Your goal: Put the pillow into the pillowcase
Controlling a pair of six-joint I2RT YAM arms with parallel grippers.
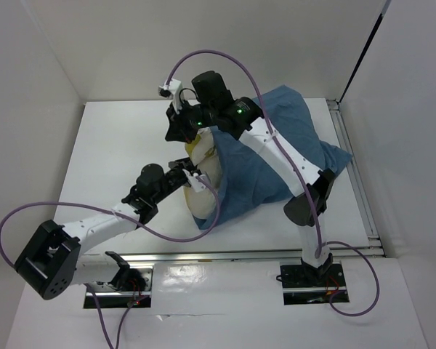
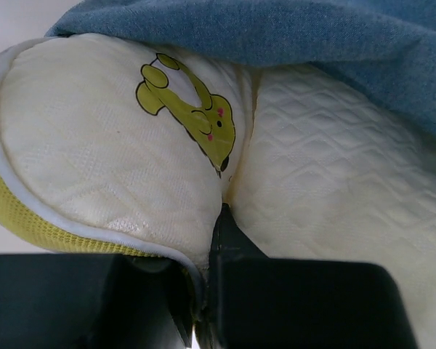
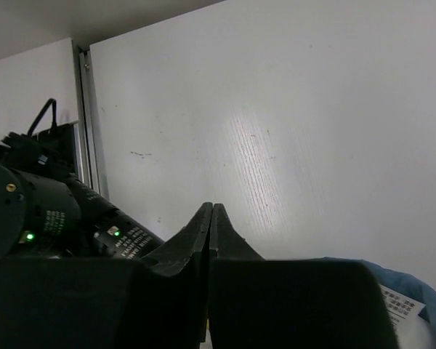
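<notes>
The left gripper (image 2: 216,218) pinches a narrow fold of the pillow (image 2: 94,145), which lies partly under the pillowcase (image 2: 312,36). The right gripper (image 3: 211,211), at the pillow's far end, is closed with no cloth visible between its fingers.

Risk: the unheld case mouth may bunch against the pillow, or the fold may slip.

The right arm (image 1: 280,151) crosses the pillowcase beside the pillow, obstructing it.

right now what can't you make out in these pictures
- Top view: how deep the pillow sits inside the pillowcase. The blue cloth and the right arm cover it.
- Left wrist view: the full pillowcase mouth, cut off by the frame's edges.
- Right wrist view: the label print is too small to read. Most of the pillowcase is hidden behind the right fingers.
</notes>
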